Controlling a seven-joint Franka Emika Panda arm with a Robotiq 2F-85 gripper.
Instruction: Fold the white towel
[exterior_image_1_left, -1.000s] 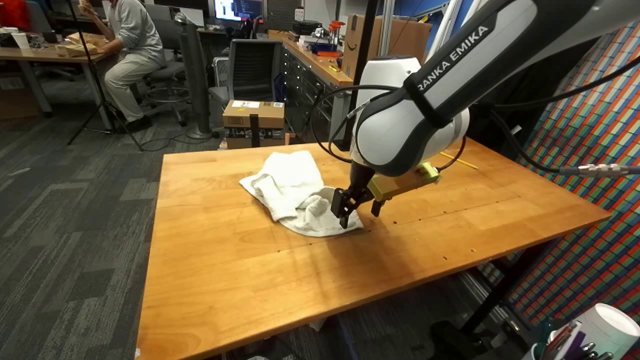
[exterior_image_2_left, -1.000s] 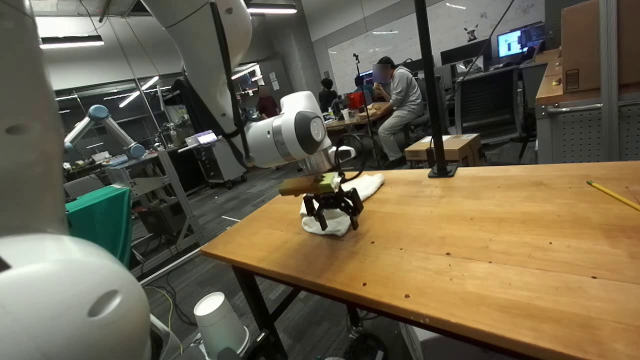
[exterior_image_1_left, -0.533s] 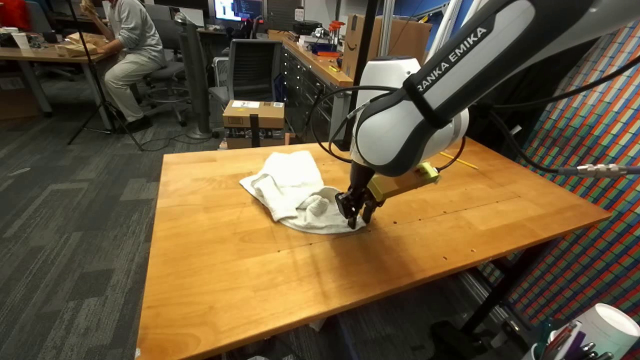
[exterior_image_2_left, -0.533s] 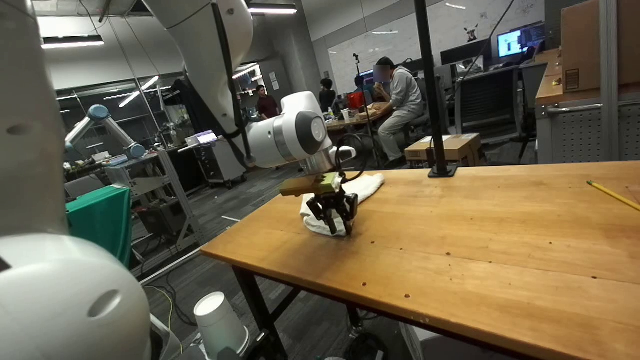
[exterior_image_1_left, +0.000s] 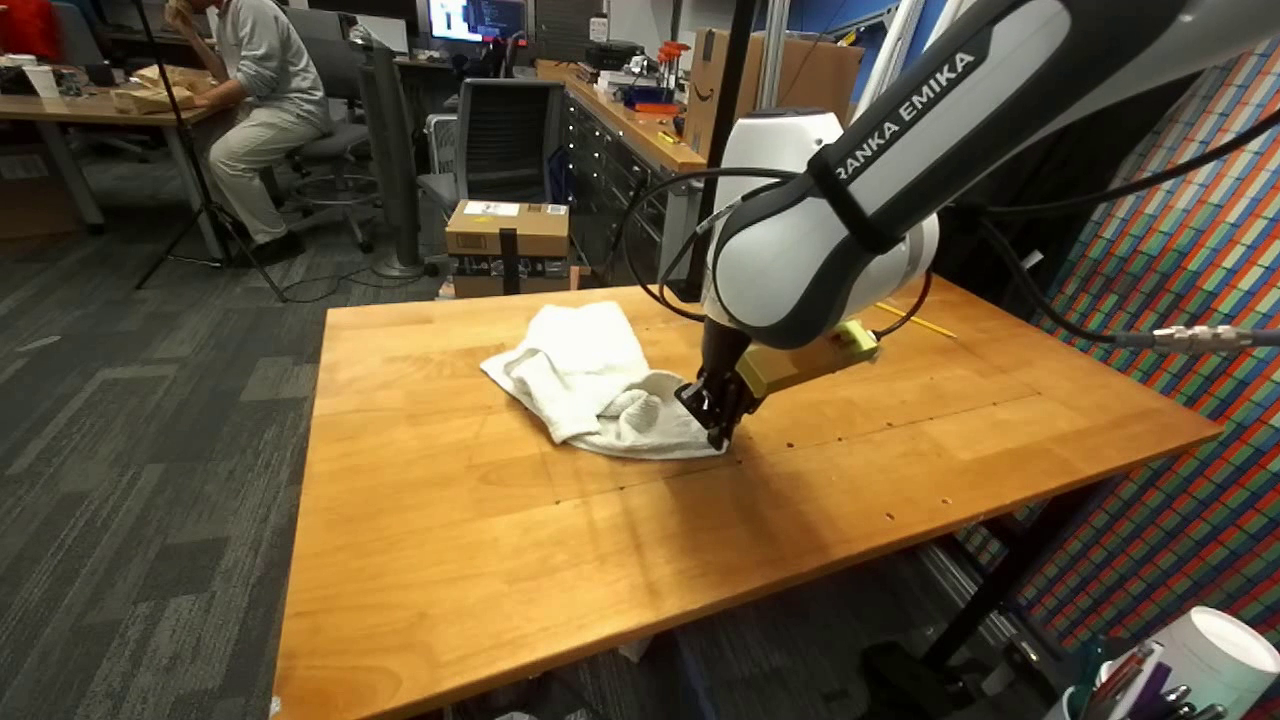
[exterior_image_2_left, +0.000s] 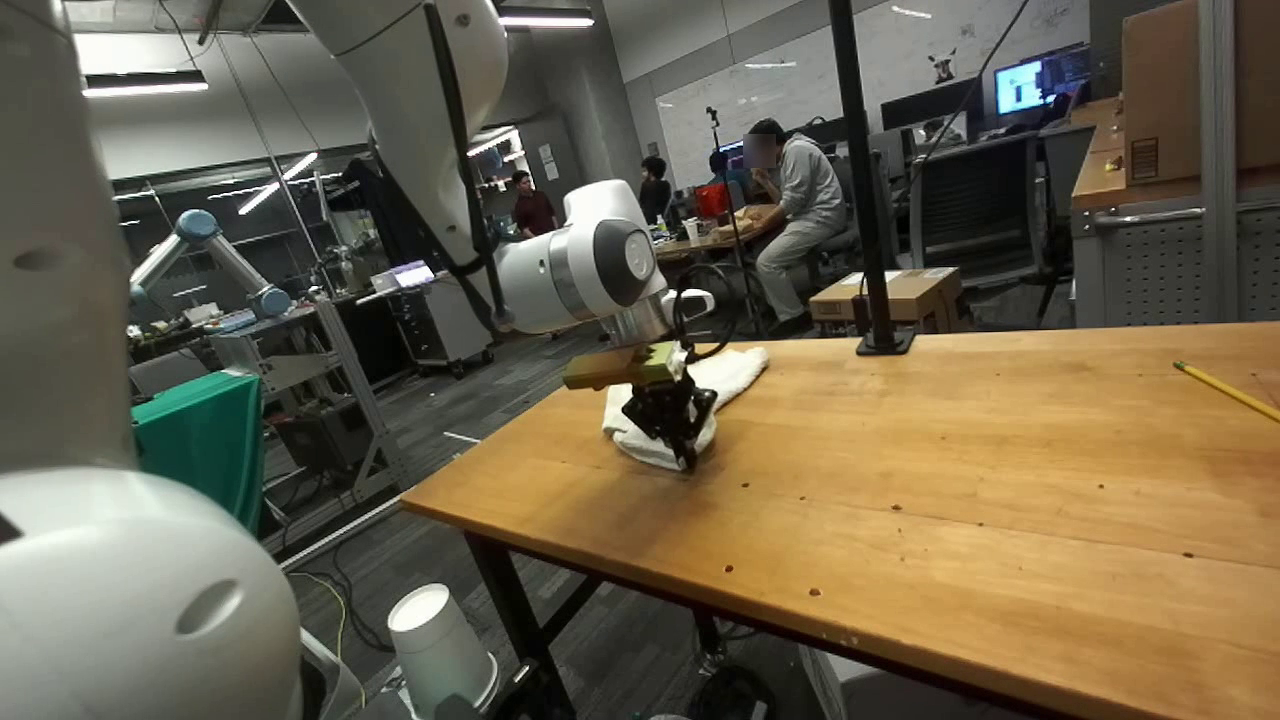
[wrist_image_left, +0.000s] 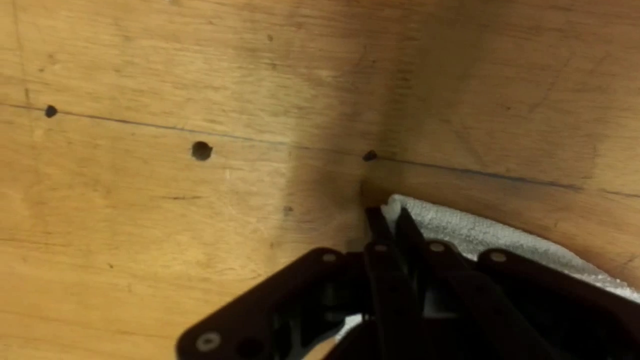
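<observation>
While a man (exterior_image_1_left: 270, 110) sits at upper left in an exterior view, the towel (exterior_image_1_left: 585, 350) lies rumpled and partly doubled over on the table (exterior_image_1_left: 450, 560) near the middle of the frame. At its lower right, the gripper (exterior_image_1_left: 720, 440) is clamped on a corner — a thin pinch at the very tip, the wrist view shows, low and right of centre. The fold likely calls for a slow, low lift and a sweep left past the bunched part before letting go — a jerk could cost the slim hold. Farther right lies a pencil (exterior_image_1_left: 930, 326).
</observation>
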